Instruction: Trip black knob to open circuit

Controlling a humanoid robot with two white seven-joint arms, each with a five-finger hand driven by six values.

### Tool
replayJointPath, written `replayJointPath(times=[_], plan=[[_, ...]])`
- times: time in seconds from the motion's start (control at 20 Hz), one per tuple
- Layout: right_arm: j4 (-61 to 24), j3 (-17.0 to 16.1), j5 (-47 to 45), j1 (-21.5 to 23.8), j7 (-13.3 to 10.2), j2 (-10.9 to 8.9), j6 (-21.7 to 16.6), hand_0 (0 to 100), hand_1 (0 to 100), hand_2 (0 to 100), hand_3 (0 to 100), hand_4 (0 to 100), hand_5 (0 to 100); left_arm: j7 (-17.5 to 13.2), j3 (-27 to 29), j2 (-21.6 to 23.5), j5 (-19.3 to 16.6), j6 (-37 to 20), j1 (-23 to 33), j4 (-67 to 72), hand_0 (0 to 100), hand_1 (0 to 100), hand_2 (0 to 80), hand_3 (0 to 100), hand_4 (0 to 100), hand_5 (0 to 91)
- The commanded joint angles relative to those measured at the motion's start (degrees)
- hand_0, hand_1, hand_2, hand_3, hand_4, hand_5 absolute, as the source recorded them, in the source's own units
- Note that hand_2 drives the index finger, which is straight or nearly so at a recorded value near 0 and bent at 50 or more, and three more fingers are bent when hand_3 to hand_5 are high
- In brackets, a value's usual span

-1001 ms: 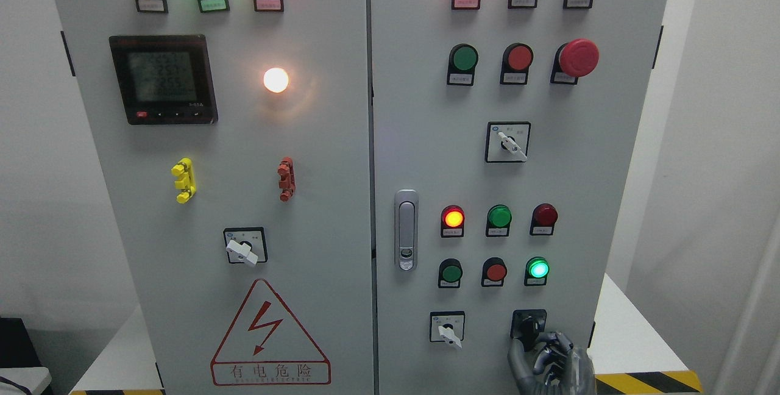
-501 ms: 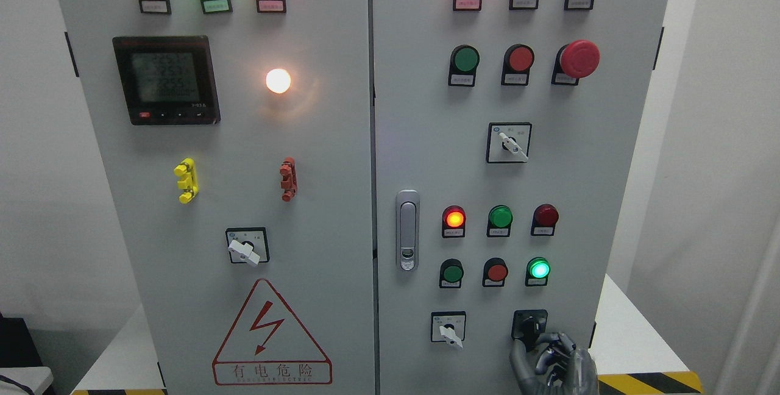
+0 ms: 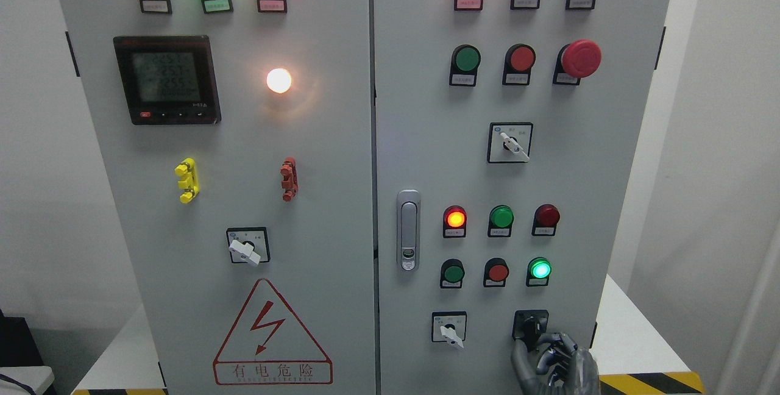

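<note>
Still curled on knob (image 3: 529,325) with right hand (image 3: 551,362), barely shifted rightward since before; legible below lightning triangle (image 3: 271,332): "有电危险".

Bright, even, sharp; white lamp (image 3: 278,80) glares on the panel.

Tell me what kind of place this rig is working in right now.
Probably an electrical control or training room: a grey control cabinet with indicator lamps, a digital meter and a high-voltage warning sign. The right hand is at the black knob.
</note>
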Motion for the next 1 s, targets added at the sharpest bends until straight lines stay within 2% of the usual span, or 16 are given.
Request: replayJointPath(times=[0.0, 0.95], plan=[[0.0, -0.2, 0.0, 0.0, 0.0, -0.03, -0.7, 47, 80, 54, 91, 89, 94, 0.0, 0.0, 0.0, -1.8, 0.0, -0.4, 0.0, 12, 39, 0.0, 0, 0, 0.0], [0.2, -0.1, 0.0, 0.1, 0.0, -0.03, -0.7, 48, 82, 51, 88, 88, 94, 0.0, 0.0, 0.0, -1.9, 0.0, -0.4, 0.0, 12, 39, 0.0, 0, 0, 0.0]])
